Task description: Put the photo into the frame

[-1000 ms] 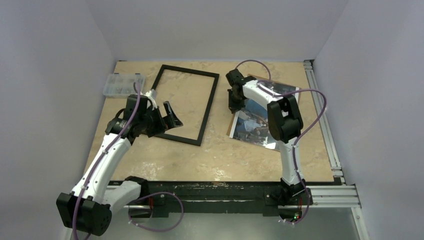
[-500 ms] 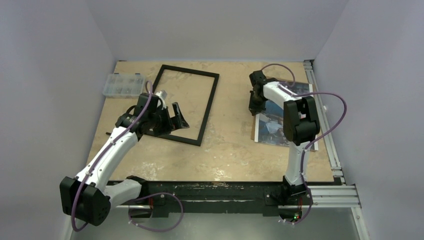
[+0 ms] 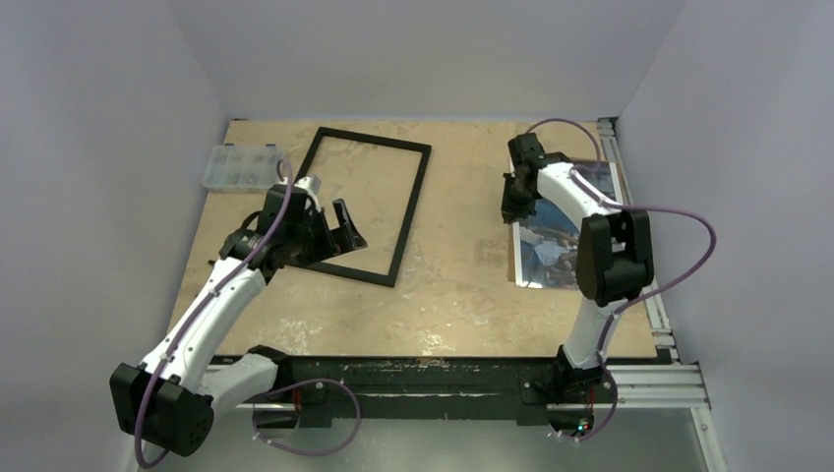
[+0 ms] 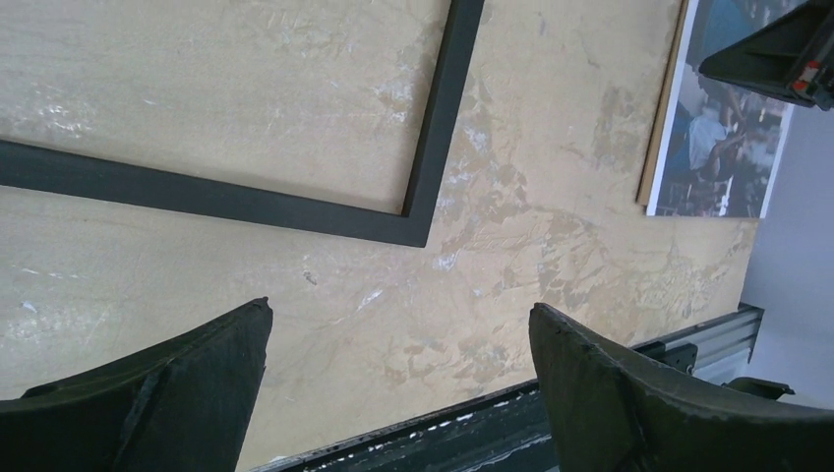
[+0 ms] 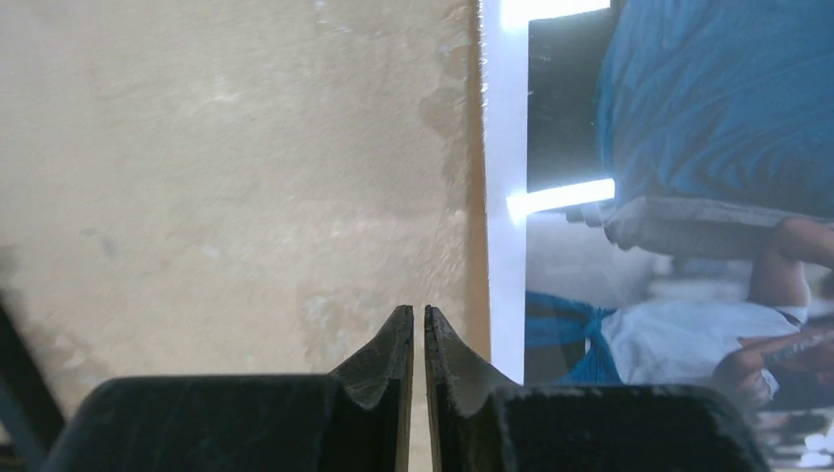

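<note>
Shows the photo [image 3: 546, 251] flat and face up on the right side of the tabletop [image 3: 462, 295], long axis running from the near edge toward the far wall, only slightly askew; cannot tell from above which end is the picture's top. Shows a thin brown edge [image 4: 661, 108] peeping out along one long side in the left wrist view. Places the frame [image 3: 411, 211] well apart on the left half, black side up, likewise lengthwise near to far, far end leaning to the right, bare tabletop visible through its opening. Has the right claw [image 3: 513, 202] low at the photo's left long edge, toward the far end, all but closed. Seen from its wrist, same claw [image 5: 413, 320] with a mere hairline slit between the tips, nothing in it, over bare tabletop just beside the photo's white border; cannot tell whether touching the surface. Finds the left claw [image 3: 339, 228] spread wide, gripping nothing, hovering near the frame's near-right corner.
</note>
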`<move>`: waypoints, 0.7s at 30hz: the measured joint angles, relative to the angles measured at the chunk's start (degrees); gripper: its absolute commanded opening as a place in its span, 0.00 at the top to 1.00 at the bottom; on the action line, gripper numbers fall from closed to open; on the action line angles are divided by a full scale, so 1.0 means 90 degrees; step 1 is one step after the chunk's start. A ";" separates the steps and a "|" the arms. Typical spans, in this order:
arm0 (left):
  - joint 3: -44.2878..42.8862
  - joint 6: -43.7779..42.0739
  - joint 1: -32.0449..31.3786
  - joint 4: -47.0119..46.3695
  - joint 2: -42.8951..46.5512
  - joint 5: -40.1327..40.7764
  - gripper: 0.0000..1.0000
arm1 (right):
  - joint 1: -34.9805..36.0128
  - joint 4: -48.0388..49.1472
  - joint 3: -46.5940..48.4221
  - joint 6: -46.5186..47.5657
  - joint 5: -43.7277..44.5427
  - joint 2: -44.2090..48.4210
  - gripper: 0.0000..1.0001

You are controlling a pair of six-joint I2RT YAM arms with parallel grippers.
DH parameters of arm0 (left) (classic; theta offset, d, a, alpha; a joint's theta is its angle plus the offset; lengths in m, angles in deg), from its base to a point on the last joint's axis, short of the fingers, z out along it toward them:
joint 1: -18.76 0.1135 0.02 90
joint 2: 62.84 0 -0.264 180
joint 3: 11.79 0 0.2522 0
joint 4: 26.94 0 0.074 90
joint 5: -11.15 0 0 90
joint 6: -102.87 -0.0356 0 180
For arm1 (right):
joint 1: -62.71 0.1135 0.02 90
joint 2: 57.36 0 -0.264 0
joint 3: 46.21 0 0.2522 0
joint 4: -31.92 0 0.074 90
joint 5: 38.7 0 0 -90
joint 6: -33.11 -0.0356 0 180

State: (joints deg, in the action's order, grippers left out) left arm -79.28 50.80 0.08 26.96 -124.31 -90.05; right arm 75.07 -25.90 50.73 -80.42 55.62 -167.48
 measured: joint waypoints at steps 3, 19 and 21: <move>0.0005 -0.0002 -0.0012 -0.0015 0.0282 0.0119 0.00 | 0.0000 0.0080 -0.0148 0.0087 -0.0270 0.0668 0.73; 0.0403 0.0002 -0.0012 -0.0415 0.0316 0.0051 0.00 | 0.0000 0.0850 -0.2409 -0.0109 -0.1280 0.4189 0.05; 0.0474 0.0019 -0.0012 -0.0527 0.0223 -0.0024 0.00 | 0.0000 0.0991 -0.2599 -0.0216 -0.1433 0.4595 0.04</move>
State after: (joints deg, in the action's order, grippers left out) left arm -75.02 50.98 -0.03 22.21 -122.30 -90.27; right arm 75.07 -16.98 27.34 -82.36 42.72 -126.13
